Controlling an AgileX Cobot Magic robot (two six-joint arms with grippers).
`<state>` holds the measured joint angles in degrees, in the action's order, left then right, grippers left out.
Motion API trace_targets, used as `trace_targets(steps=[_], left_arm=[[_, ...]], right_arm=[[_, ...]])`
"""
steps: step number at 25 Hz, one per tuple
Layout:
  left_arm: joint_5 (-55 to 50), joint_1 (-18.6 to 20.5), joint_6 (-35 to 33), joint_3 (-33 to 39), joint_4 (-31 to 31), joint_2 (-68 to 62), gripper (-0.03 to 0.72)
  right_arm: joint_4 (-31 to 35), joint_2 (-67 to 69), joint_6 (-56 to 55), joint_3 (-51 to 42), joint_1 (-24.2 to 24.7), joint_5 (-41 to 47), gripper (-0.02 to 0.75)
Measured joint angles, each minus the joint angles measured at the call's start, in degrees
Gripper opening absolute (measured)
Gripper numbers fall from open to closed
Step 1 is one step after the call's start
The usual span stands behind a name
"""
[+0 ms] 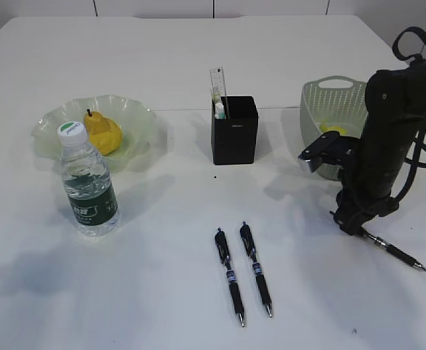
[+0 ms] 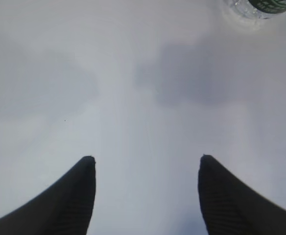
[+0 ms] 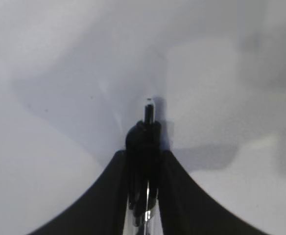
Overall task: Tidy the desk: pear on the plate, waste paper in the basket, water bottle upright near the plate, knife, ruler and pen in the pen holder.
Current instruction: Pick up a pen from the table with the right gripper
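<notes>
Right gripper [image 3: 143, 161] pinches pen [image 1: 392, 250] near desk [image 1: 162, 292] right edge, jaws nearly closed on barrel. Pen's long axis runs toward right-front corner. Your target, pen holder [image 1: 235, 135], sits left, toward rear. Left gripper [image 2: 145, 169] wide open, empty.

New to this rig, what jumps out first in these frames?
The right arm's gripper is down on the desk at the right, jaws closed around a black pen. Two more black pens lie side by side front and centre. At the left, the yellow pear sits on the green plate, with the water bottle upright in front.
</notes>
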<state>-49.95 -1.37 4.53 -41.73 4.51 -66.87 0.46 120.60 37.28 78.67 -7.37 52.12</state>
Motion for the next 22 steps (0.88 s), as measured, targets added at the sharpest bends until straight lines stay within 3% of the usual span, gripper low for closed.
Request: trace_targets(steps=[15,22], left_arm=[[0.1,0.0,0.0,0.0,0.0,0.0,0.467],[1.3,0.0,0.0,0.0,0.0,0.0,0.467]], right_arm=[[5.3,-3.1,0.0,0.0,0.0,0.0,0.127],[15.6,-9.4,4.6,0.0,0.1,0.0,0.127]])
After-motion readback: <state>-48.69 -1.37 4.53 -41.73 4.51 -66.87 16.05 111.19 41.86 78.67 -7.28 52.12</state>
